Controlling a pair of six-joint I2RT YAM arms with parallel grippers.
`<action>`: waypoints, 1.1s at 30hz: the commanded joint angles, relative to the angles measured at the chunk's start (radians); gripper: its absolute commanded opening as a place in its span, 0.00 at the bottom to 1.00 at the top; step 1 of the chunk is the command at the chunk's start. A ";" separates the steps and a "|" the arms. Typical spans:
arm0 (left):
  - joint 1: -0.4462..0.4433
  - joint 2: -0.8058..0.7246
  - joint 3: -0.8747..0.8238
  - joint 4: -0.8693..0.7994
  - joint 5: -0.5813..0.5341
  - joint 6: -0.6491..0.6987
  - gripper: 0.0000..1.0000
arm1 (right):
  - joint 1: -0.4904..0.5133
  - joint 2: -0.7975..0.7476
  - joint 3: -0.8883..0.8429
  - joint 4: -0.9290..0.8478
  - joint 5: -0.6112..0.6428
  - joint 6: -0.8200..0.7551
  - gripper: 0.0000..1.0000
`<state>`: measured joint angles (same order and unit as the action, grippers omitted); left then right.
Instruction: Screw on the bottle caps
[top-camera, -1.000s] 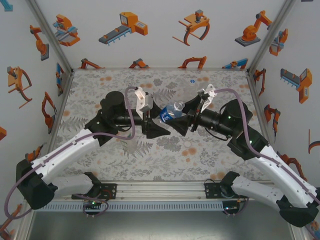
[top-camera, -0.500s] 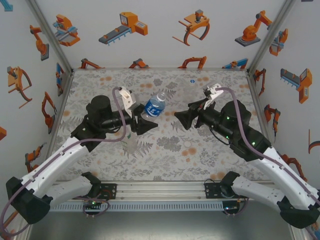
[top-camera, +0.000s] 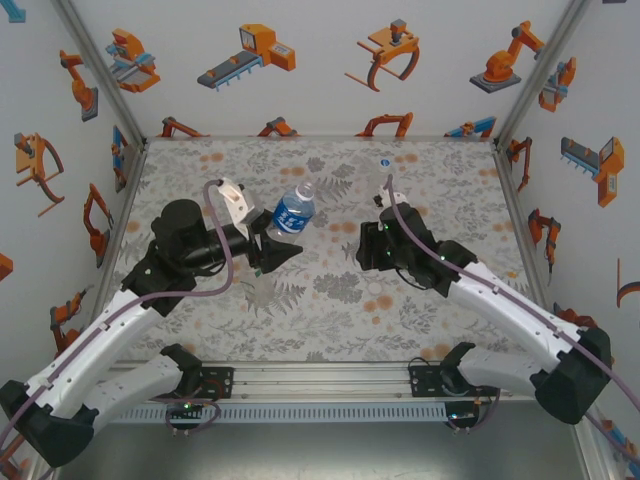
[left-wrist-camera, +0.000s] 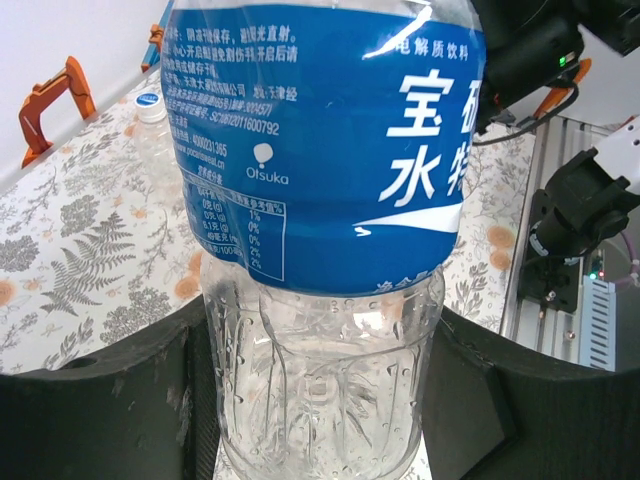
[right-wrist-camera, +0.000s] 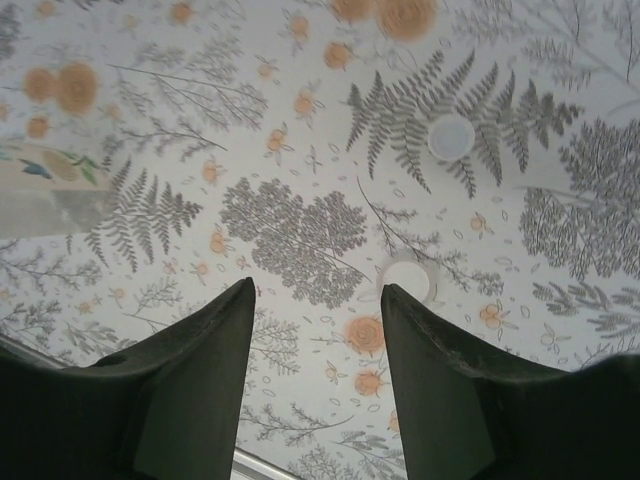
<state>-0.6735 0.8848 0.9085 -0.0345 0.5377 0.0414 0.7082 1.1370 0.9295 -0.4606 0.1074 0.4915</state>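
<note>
L gripper (left-wrist-camera: 318, 400) clamped on the lower body of the blue-label bottle (top-camera: 292, 212), held tilted, left of table (top-camera: 450, 180) centre. R gripper (right-wrist-camera: 315, 290) points down, jaws apart w/ nothing between. Near cap (right-wrist-camera: 410, 282) lies on the table well below its fingers (not touching); far cap (right-wrist-camera: 452, 137) further ahead. Clear bottle (left-wrist-camera: 148, 115) stands at the back.

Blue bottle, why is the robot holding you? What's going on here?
The left gripper is clamped on the clear part of the blue-label bottle, just below the label. The right gripper is open and empty, pointing down at the flowery table. Two loose white caps lie there: the nearer cap well below the fingertips, the farther cap beyond it. It looks ready to pick one up for screwing on, but that's a guess.
</note>
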 joint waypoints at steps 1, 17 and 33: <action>0.003 -0.018 -0.015 0.014 -0.012 -0.003 0.00 | -0.057 0.040 -0.019 -0.024 -0.036 0.084 0.49; 0.001 -0.005 -0.031 0.027 -0.019 -0.006 0.00 | -0.203 0.355 0.085 0.040 -0.063 -0.026 0.46; 0.000 -0.032 -0.028 -0.009 -0.045 -0.006 0.00 | -0.231 0.664 0.284 0.032 -0.038 -0.085 0.51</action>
<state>-0.6735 0.8768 0.8783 -0.0399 0.5041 0.0368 0.4835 1.7794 1.1805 -0.4221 0.0467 0.4252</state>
